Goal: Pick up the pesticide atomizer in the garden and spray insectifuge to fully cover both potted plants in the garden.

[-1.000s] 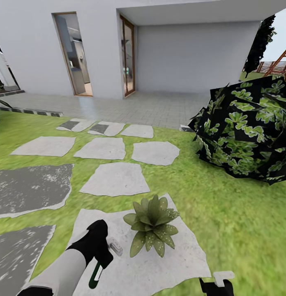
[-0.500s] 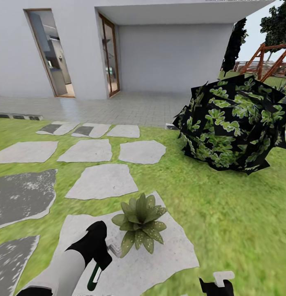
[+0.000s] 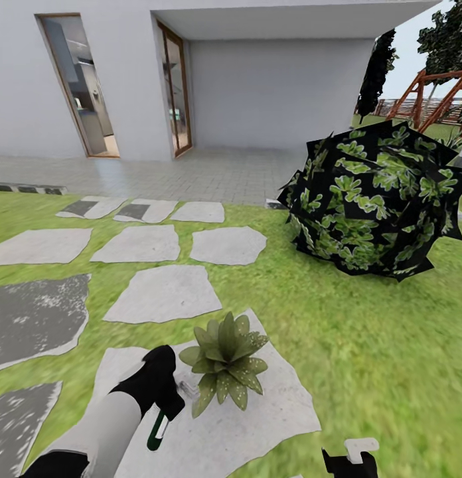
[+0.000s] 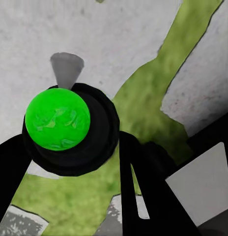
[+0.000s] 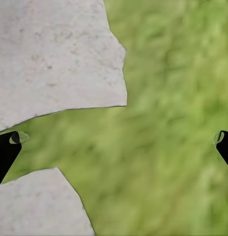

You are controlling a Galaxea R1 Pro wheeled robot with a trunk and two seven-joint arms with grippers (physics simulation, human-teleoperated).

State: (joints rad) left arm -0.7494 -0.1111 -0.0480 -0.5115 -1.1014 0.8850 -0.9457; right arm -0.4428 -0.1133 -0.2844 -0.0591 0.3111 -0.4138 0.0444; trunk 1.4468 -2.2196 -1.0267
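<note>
Atomizer held beside the first potted plant, nozzle side toward the rosette

Left to right in the head view. Dark speckled grey stepping slabs (image 3: 35,318) set in bright green lawn (image 3: 364,345), matte and irregular in outline. Left gripper (image 3: 166,392), black, at the end of a white forearm, closed around the pesticide atomizer with dark body and green-and-white lower part (image 3: 158,428); in the left wrist view, black fingers (image 4: 138,187) flanking a round black cap with a glossy green dome (image 4: 57,118). Just right of the gripper, nearly touching: low rosette of pointed, pale-speckled green leaves, the nearer potted plant (image 3: 224,362), seated on a pale rough stone slab (image 3: 257,425); pot hidden under the foliage. Atomizer's long axis roughly upright, tilted slightly; left arm clearly the nearer one. Judged next: aim toward the rosette on the right. Second plant unplaced. Farther right, large dark-leaved bush (image 3: 374,199), faceted and glossy. Right gripper (image 3: 350,458) low at the frame's edge, jaws spread wide over grass.
</note>
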